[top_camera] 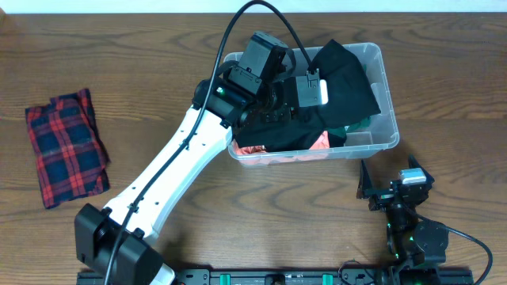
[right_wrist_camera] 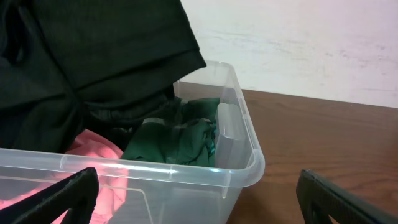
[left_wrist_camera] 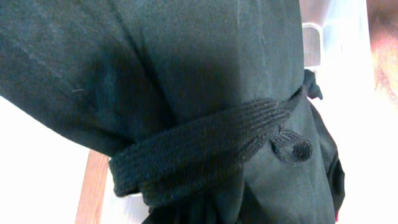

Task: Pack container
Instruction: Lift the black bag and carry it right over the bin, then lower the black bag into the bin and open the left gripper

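So the packing looks maybe two-thirds done. The big clear plastic rectangular container [top_camera: 386, 87] sits on the brown wooden surface [top_camera: 119, 47], toward the far right side. It's already got a pink garment [right_wrist_camera: 93, 152] and a dark green garment [right_wrist_camera: 180, 140] in it. The left arm [top_camera: 182, 154] is reaching over it with a black fabric garment [left_wrist_camera: 186, 74], and the left claw is buried in that cloth. It reads as pinched shut on the black garment, which isn't fully down yet.

What's left: a folded red-and-navy plaid cloth [top_camera: 65, 146] lying well off to the left, untouched. The right claw [top_camera: 388, 176] is parked near the container's front corner, fingers spread wide, holding nothing.

Only the overhead view shows the plaid. The left wrist view is all black cloth plus its ribbed band [left_wrist_camera: 205, 146], and the right wrist view shows the black garment hanging above the rim.
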Robot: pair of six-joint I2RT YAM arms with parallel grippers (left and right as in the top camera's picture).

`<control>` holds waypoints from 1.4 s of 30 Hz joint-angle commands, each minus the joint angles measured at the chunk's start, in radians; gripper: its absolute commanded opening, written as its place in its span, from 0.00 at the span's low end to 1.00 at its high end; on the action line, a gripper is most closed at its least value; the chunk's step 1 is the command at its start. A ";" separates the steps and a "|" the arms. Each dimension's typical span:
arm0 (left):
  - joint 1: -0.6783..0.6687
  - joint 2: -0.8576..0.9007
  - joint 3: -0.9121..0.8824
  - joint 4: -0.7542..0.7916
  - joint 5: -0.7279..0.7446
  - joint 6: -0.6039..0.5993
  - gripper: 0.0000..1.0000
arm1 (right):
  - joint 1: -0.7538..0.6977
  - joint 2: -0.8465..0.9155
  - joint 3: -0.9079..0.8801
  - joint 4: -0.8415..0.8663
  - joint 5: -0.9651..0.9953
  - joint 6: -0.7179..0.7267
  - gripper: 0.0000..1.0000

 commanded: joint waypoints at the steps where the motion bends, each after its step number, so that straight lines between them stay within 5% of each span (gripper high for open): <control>1: -0.007 0.010 0.019 0.002 0.026 0.006 0.06 | -0.006 -0.004 -0.002 -0.004 0.006 -0.013 0.99; 27: -0.044 0.117 0.016 0.003 0.025 0.036 0.07 | -0.006 -0.004 -0.002 -0.004 0.006 -0.012 0.99; 29: -0.044 0.119 0.016 0.004 0.025 0.036 0.17 | -0.006 -0.004 -0.002 -0.004 0.006 -0.013 0.99; 33: -0.044 0.119 0.016 0.026 0.023 0.035 0.57 | -0.006 -0.004 -0.002 -0.004 0.006 -0.013 0.99; 37: -0.044 0.119 0.016 0.061 0.020 0.026 0.82 | -0.006 -0.004 -0.002 -0.005 0.006 -0.013 0.99; 42: -0.044 0.119 0.017 0.146 -0.062 -0.015 0.90 | -0.006 -0.004 -0.002 -0.004 0.006 -0.013 0.99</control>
